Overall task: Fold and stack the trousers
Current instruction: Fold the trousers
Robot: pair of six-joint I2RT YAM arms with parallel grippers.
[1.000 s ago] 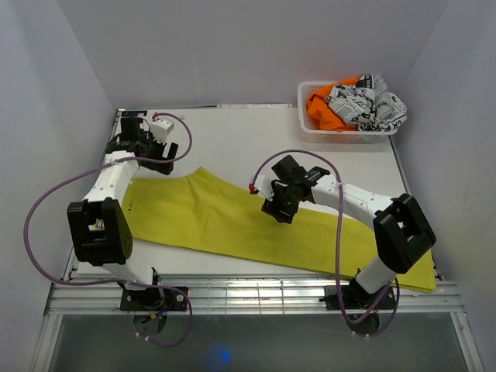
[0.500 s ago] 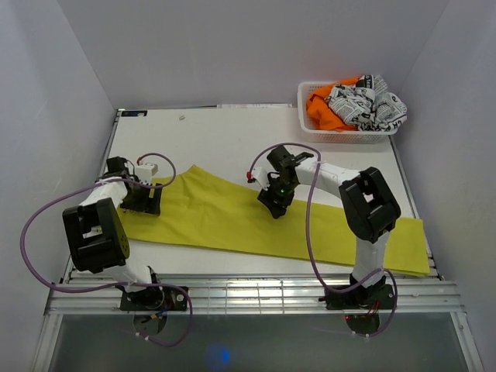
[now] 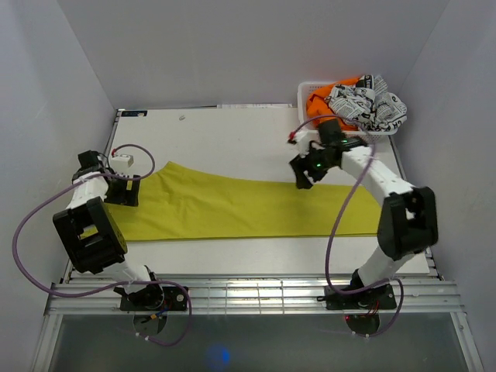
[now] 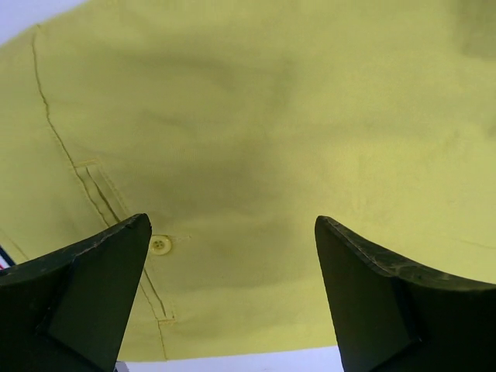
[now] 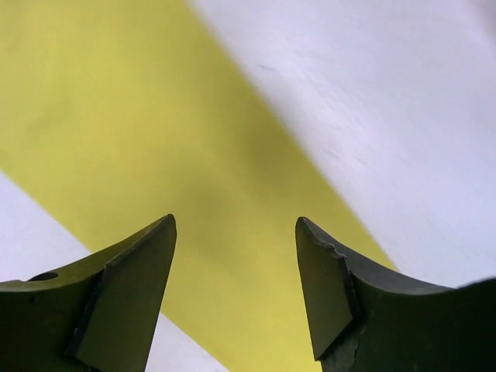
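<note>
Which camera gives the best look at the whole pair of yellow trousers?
The top external view: the mustard-yellow cloth trousers lie stretched flat, almost wholly visible. The left wrist view shows only a patch with a button; the right wrist view, just a yellow strip.

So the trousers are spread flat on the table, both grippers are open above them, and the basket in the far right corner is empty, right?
Not empty. The top external view shows the basket holding an orange garment and a black-and-white printed cloth. The rest holds: the trousers lie spread flat, with the left gripper and right gripper open above them.
</note>
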